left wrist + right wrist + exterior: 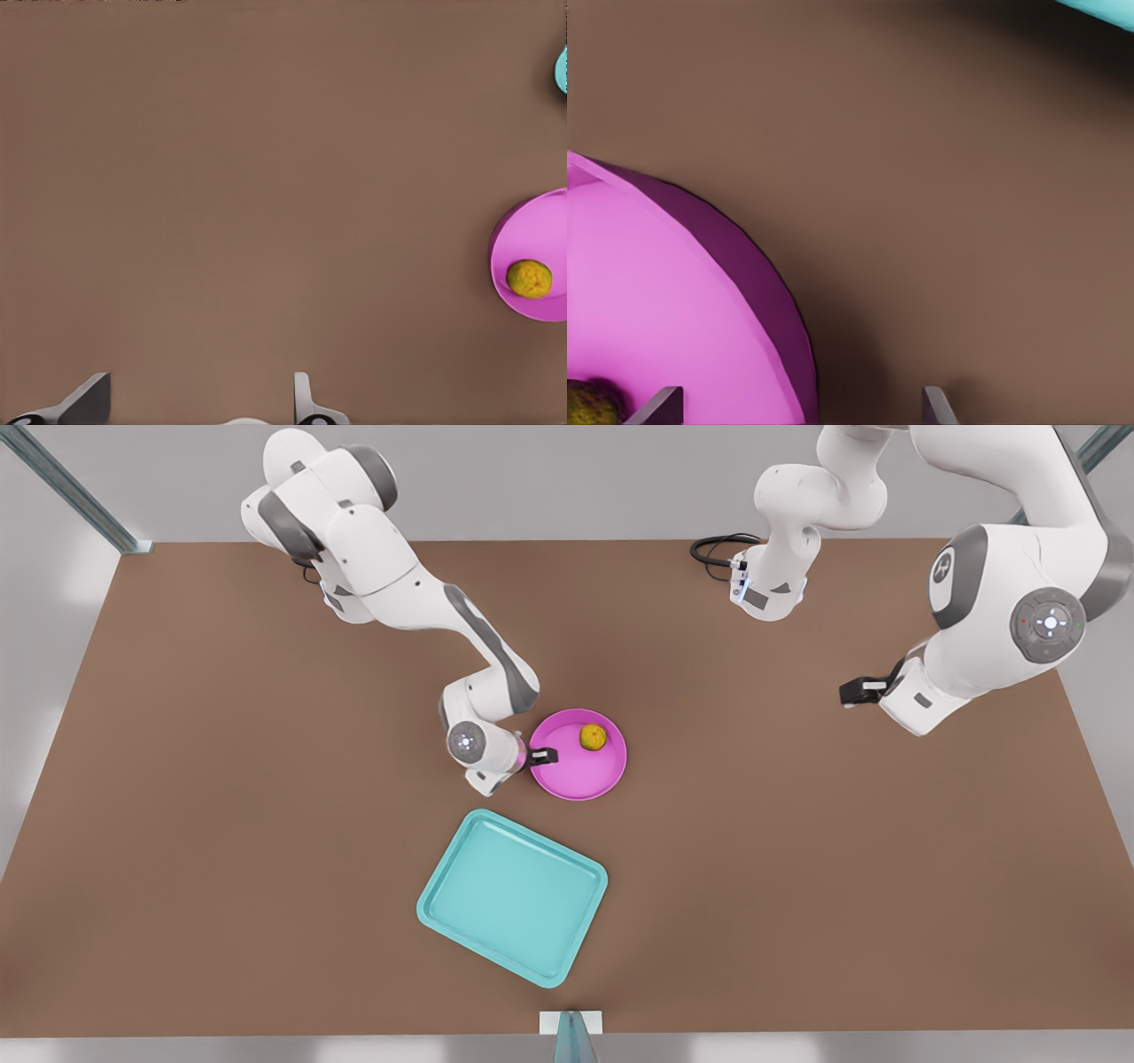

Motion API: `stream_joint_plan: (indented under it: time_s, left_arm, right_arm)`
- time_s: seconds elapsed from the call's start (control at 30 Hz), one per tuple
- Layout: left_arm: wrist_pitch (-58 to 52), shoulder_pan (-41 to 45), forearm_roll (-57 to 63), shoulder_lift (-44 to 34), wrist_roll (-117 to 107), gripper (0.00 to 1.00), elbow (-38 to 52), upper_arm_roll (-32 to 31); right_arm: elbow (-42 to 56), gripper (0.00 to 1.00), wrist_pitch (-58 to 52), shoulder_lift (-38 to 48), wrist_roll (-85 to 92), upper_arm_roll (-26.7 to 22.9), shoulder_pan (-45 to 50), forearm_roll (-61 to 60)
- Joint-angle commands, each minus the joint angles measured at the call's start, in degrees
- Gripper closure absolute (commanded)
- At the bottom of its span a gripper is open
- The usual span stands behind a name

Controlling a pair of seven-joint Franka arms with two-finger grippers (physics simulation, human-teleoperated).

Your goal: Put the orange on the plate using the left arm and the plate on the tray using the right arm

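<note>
While both grippers' fingers gape, the orange (593, 737) sits on the plate (585, 777), brown table (797, 868).

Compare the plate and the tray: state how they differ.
The plate is round and pink; the tray is rectangular with rounded corners and teal. The plate is smaller than the tray. The plate holds the orange, while the tray carries nothing. Both are shallow, have raised rims and rest on the brown table.
</note>
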State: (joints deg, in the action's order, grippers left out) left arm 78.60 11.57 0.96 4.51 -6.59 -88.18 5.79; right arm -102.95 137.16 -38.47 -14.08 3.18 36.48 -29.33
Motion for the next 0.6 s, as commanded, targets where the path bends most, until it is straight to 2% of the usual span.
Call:
stream_joint_plan:
  time_s: [0.0,0.07,0.1,0.17,0.3,0.4,0.53,0.57]
  left_arm:
    - [0.7,0.0,0.1,0.0,5.3,0.0,0.0,0.1]
    - [0.7,0.0,0.1,0.0,5.2,0.0,0.1,0.1]
    - [0.7,0.0,0.1,0.0,5.2,0.0,0.1,0.1]
    - [0.8,0.0,0.1,-0.1,4.9,0.0,0.1,0.1]
    - [0.8,0.0,0.1,0.0,5.0,0.0,0.1,0.1]
    - [0.8,-0.1,0.1,0.1,5.2,0.0,0.1,0.1]
    - [0.8,-0.1,0.1,0.2,5.2,0.0,0.1,0.1]
    - [0.8,-0.1,0.1,0.2,5.2,0.0,0.0,0.1]
  right_arm:
    - [0.5,0.0,1.7,-0.5,3.3,0.2,0.0,-0.3]
    - [0.7,0.0,1.6,-0.8,3.3,0.7,0.0,-0.3]
    - [0.7,0.05,1.6,-0.8,3.4,0.7,0.0,-0.3]
    - [0.7,0.25,1.6,-0.9,3.4,1.2,0.0,-0.3]
    - [0.7,0.43,1.6,-1.2,3.4,1.6,-0.1,-0.4]
    - [0.7,0.52,1.6,-1.3,3.4,1.6,-0.2,-0.4]
    - [0.8,0.72,1.6,-1.3,3.4,2.0,-0.2,-1.2]
    - [0.9,0.74,1.6,-1.3,3.4,2.1,-0.2,-1.2]
